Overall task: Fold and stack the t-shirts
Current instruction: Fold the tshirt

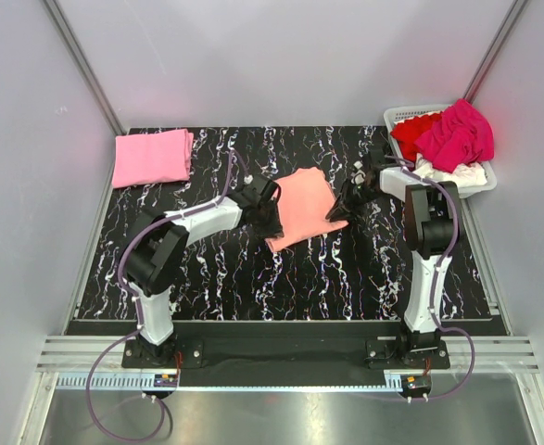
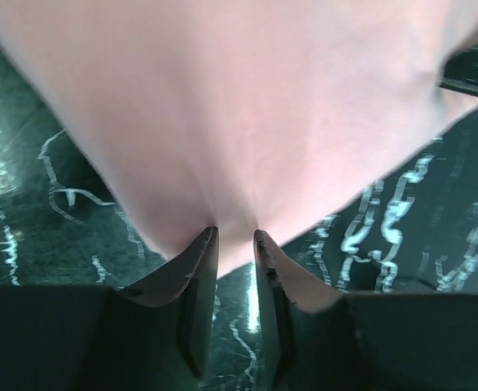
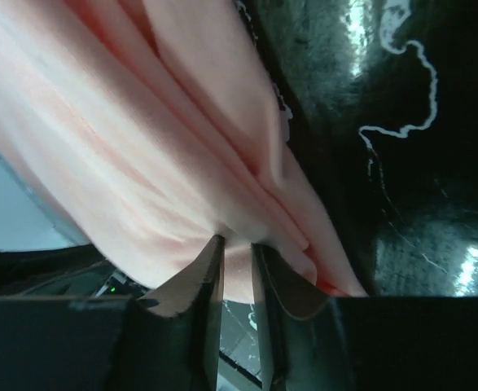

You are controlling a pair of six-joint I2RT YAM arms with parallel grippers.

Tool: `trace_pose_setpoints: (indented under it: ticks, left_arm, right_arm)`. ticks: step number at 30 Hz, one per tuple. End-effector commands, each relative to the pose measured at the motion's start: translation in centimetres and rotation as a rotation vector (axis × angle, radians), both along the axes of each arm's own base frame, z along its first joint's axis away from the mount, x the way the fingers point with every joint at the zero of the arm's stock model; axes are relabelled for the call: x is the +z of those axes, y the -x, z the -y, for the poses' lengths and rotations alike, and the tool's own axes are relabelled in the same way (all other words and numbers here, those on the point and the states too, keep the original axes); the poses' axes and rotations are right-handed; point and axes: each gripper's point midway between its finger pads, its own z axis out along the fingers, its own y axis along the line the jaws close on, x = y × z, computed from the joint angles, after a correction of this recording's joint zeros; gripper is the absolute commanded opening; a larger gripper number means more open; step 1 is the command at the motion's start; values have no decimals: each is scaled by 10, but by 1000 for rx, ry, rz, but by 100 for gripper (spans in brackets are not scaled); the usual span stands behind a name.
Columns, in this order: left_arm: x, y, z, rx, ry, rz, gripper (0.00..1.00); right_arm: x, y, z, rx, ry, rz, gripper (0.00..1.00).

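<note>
While left gripper [image 2: 234, 236] and right gripper [image 3: 237, 242] each pinch the salmon shirt [image 1: 304, 206], pink shirt [image 1: 151, 158] folded far-left, basket [image 1: 401, 113] far-right.

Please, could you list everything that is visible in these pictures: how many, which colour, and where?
salmon-orange t-shirt: one, salmon-orange, middle of the table, held between both grippers.
light pink t-shirt: one, light pink, folded, far left corner of the table.
magenta t-shirt: one, magenta, crumpled on top in the basket.
red t-shirt: one, red, in the basket, left of the magenta one.
white t-shirt: one, white, in the basket, under the magenta one.
basket: one, white slatted plastic, far right corner.
table: one, black with white marbling.
left gripper: one, black, shut on the salmon-orange t-shirt.
right gripper: one, black, shut on the same shirt.
</note>
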Motion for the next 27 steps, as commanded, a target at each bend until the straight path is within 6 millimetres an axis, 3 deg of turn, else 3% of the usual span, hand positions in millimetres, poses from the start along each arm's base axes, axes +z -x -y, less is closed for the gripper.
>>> trace_pose_setpoints:
  ticks: [1,7,10,13,16,18,20,23,27]
  left_arm:
    - [-10,-9,-10,63,-24,50,29]
    - [-61,19,-43,60,-104,-24,26]
    - [-71,26,-55,63,-131,-37,25]
    - [-65,23,-61,50,-160,-9,24]
    - [-44,17,-64,35,-183,28,25]
    - [-19,14,-64,22,-175,70,30]
    - [15,4,-63,24,-148,144,50]
    - [49,-8,-73,46,-98,190,67]
    - [76,-30,-96,97,-11,222,69]
  right_arm:
    - [-21,1,3,11,25,-10,27]
    - [-34,21,6,-15,32,-43,26]
    - [-33,30,11,-35,60,-57,25]
    - [-23,36,11,-46,49,-53,26]
    - [0,29,7,-26,36,5,36]
    - [29,21,3,-1,36,74,57]
    - [48,13,3,-5,55,129,67]
    - [82,-3,6,-26,94,228,75]
    - [124,3,-1,-44,84,343,79]
